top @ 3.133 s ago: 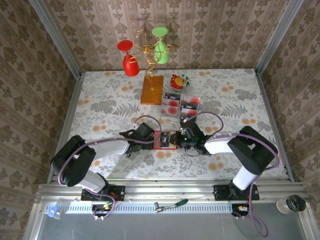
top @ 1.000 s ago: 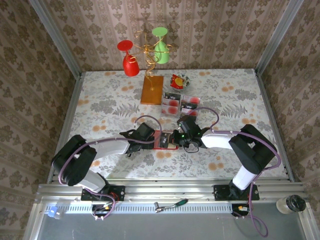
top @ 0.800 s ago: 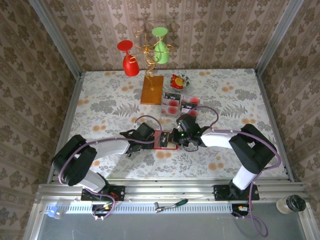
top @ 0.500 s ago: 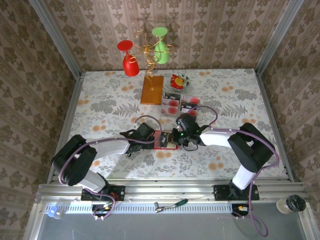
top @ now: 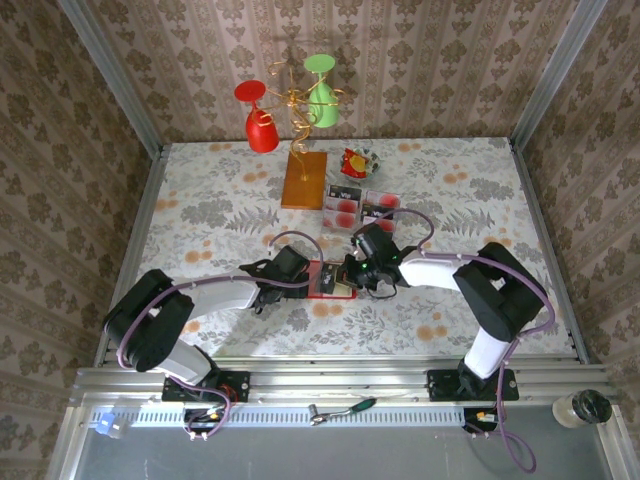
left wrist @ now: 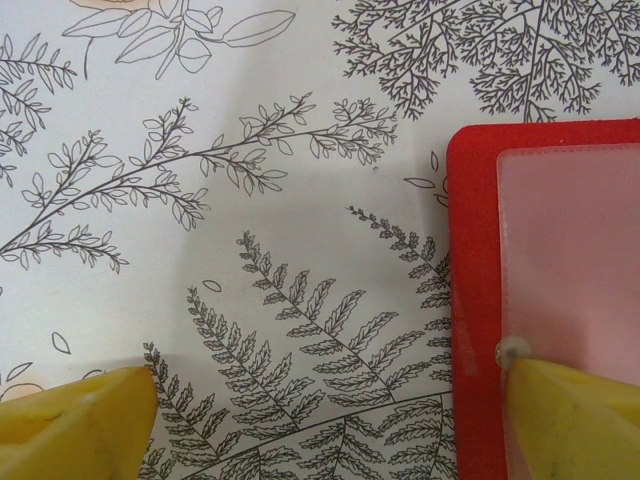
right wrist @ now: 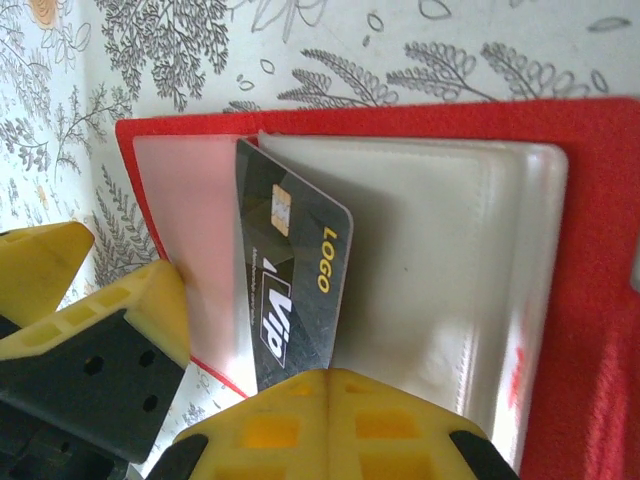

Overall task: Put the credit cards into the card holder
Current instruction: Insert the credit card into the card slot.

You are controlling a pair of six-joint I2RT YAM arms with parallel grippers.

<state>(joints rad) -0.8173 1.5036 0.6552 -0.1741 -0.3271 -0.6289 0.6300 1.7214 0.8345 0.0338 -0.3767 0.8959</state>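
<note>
Right wrist, right gripper (right wrist: 330, 385) closed against credit card (right wrist: 290, 290) in card holder (right wrist: 590, 250), left gripper (left wrist: 325, 405) wide

Enclosure: back wall (top: 420, 60), left wall (top: 50, 150) and right wall (top: 600, 150) all papered in brown-beige damask. Grey metal posts (top: 110, 75) at both far corners. Desk (top: 200, 200) covered in white cloth printed with grey ferns and orange blooms. Aluminium rail (top: 340, 385) along near edge. Lighting even.
</note>
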